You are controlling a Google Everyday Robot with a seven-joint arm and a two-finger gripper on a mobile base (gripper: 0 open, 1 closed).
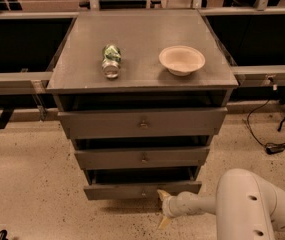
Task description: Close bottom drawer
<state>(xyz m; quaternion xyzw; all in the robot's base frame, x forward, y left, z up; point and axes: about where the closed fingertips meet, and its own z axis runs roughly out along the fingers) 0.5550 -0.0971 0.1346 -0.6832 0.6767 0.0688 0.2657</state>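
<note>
The bottom drawer is the lowest grey front of the cabinet, with a small round knob at its centre. It stands out only a little, with a dark gap above its front. My gripper is low in front of the drawer, just right of the knob, on the end of my white arm. Its two pale fingers are spread apart. The upper fingertip is in front of the middle of the drawer front, and the lower one points down to the floor. It holds nothing.
On the cabinet top lie a crushed green and white can and a pale bowl. The top drawer and middle drawer stand slightly out. Black cables lie on the speckled floor at right. Low shelving flanks the cabinet.
</note>
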